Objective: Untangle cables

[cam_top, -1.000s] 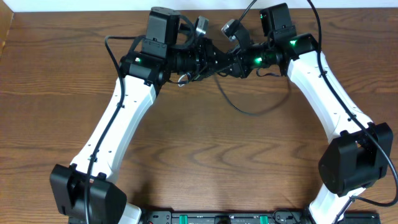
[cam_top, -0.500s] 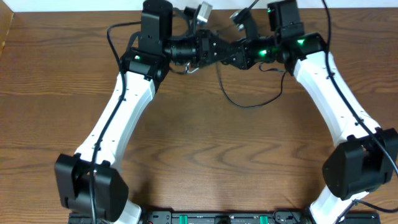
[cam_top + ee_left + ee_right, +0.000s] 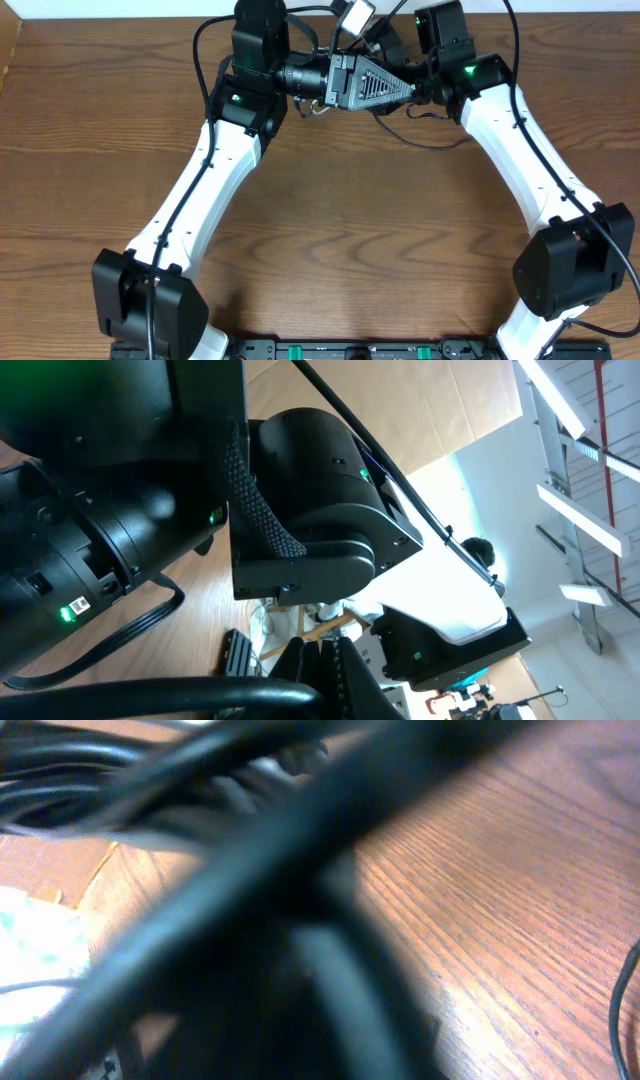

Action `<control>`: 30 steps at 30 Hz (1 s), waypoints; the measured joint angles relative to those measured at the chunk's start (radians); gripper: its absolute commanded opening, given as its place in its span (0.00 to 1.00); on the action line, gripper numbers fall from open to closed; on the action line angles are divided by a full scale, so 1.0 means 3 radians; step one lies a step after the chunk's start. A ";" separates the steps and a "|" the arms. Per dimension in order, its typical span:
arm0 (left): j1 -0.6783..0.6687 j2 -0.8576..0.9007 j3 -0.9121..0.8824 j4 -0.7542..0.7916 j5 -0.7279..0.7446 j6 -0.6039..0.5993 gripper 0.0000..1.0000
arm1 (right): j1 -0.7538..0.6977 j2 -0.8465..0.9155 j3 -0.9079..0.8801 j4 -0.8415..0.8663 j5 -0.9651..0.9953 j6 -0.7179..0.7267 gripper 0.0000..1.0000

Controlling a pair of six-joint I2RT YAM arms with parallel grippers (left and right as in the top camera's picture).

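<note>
Wooden worktop (image 3: 330,230). Top centre: left tool (image 3: 406,88) fully closed, right tool (image 3: 400,65) opening unclear. Black cables (image 3: 430,142) looped just below.

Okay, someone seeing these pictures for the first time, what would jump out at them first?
The white left arm and right arm arch over the wooden table and overlap, left gripper over right, at its far edge. Below that overlap a thin black cable curves over the wood. The right wrist view is filled by blurred black cords close to the lens.
</note>
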 measured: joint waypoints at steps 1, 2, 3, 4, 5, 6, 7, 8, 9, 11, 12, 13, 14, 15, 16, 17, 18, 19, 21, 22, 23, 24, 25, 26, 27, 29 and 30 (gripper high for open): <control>0.0000 0.0000 0.0000 0.0001 0.0000 -0.0001 0.07 | 0.0000 0.0000 0.0000 -0.0006 0.0017 0.0006 0.18; 0.0001 0.0000 0.0000 0.0001 -0.0004 -0.0010 0.08 | -0.0009 0.0001 0.0000 -0.0019 0.0041 0.0033 0.18; 0.0013 0.0000 0.0000 0.0003 -0.0014 -0.0033 0.07 | -0.0018 0.0003 0.0000 -0.0043 0.0095 0.0081 0.18; 0.0022 0.0000 0.0000 0.0003 -0.0024 -0.0057 0.07 | -0.0038 0.0004 0.0000 -0.0069 0.0159 0.0136 0.18; 0.0038 0.0000 0.0000 0.0003 -0.0051 -0.0079 0.07 | -0.0050 0.0006 -0.0001 -0.0095 0.0217 0.0187 0.18; 0.0061 0.0000 0.0000 0.0003 -0.0085 -0.0109 0.07 | -0.0084 0.0009 -0.0001 -0.0153 0.0322 0.0277 0.19; 0.0093 0.0000 0.0000 0.0000 -0.0134 -0.0154 0.07 | -0.0109 0.0010 -0.0001 -0.0184 0.0388 0.0345 0.19; 0.0125 0.0000 0.0000 -0.0003 -0.0186 -0.0186 0.07 | -0.0146 0.0014 -0.0001 -0.0220 0.0463 0.0406 0.19; 0.0172 0.0000 0.0000 -0.0006 -0.0252 -0.0240 0.07 | -0.0205 0.0020 -0.0003 -0.0245 0.0548 0.0478 0.19; 0.0230 0.0000 0.0000 -0.0022 -0.0356 -0.0304 0.07 | -0.0292 0.0025 -0.0003 -0.0290 0.0640 0.0556 0.20; 0.0263 0.0000 0.0001 -0.0052 -0.0423 -0.0332 0.07 | -0.0341 0.0025 -0.0004 -0.0318 0.0679 0.0585 0.20; 0.0284 0.0000 0.0003 -0.0100 -0.0484 -0.0346 0.07 | -0.0381 0.0025 -0.0004 -0.0337 0.0689 0.0587 0.20; 0.0299 0.0000 0.0005 -0.0191 -0.0567 -0.0361 0.07 | -0.0429 0.0025 -0.0004 -0.0355 0.0683 0.0577 0.21; 0.0303 0.0000 0.0010 -0.0282 -0.0638 -0.0373 0.07 | -0.0456 0.0025 -0.0004 -0.0365 0.0660 0.0547 0.21; 0.0303 0.0000 0.0015 -0.0436 -0.0736 -0.0373 0.07 | -0.0481 0.0025 -0.0004 -0.0379 0.0608 0.0491 0.22; 0.0303 0.0000 0.0024 -0.0608 -0.0838 -0.0373 0.07 | -0.0497 0.0025 -0.0005 -0.0387 0.0524 0.0409 0.24; 0.0299 0.0000 0.0032 -0.0810 -0.0970 -0.0367 0.07 | -0.0504 0.0025 -0.0005 -0.0392 0.0425 0.0327 0.25; 0.0295 0.0000 0.0048 -0.1191 -0.1213 -0.0359 0.07 | -0.0505 0.0025 -0.0005 -0.0397 0.0220 0.0165 0.27; 0.0296 0.0000 0.0060 -0.1492 -0.1439 -0.0351 0.07 | -0.0506 0.0025 -0.0005 -0.0399 0.0048 0.0047 0.31; 0.0298 0.0000 0.0060 -0.1656 -0.1591 -0.0347 0.07 | -0.0510 0.0025 -0.0005 -0.0395 -0.0130 -0.0064 0.33; 0.0298 0.0000 0.0064 -0.1837 -0.1778 -0.0347 0.07 | -0.0515 0.0025 -0.0005 -0.0402 -0.0298 -0.0170 0.35; 0.0298 0.0000 0.0064 -0.1962 -0.1940 -0.0350 0.07 | -0.0523 0.0025 -0.0005 -0.0398 -0.0380 -0.0214 0.37; 0.0298 0.0000 0.0064 -0.2047 -0.2074 -0.0370 0.07 | -0.0533 0.0025 -0.0005 -0.0401 -0.0488 -0.0284 0.39; 0.0298 0.0000 0.0064 -0.2092 -0.2197 -0.0392 0.07 | -0.0546 0.0025 -0.0005 -0.0402 -0.0553 -0.0324 0.40; 0.0298 0.0000 0.0064 -0.2107 -0.2305 -0.0413 0.08 | -0.0559 0.0025 -0.0005 -0.0401 -0.0618 -0.0367 0.41; 0.0298 -0.0001 0.0064 -0.2104 -0.2457 -0.0456 0.07 | -0.0586 0.0025 -0.0005 -0.0411 -0.0715 -0.0415 0.43; 0.0298 -0.0004 0.0064 -0.2106 -0.2524 -0.0504 0.07 | -0.0596 0.0025 -0.0005 -0.0418 -0.0759 -0.0432 0.44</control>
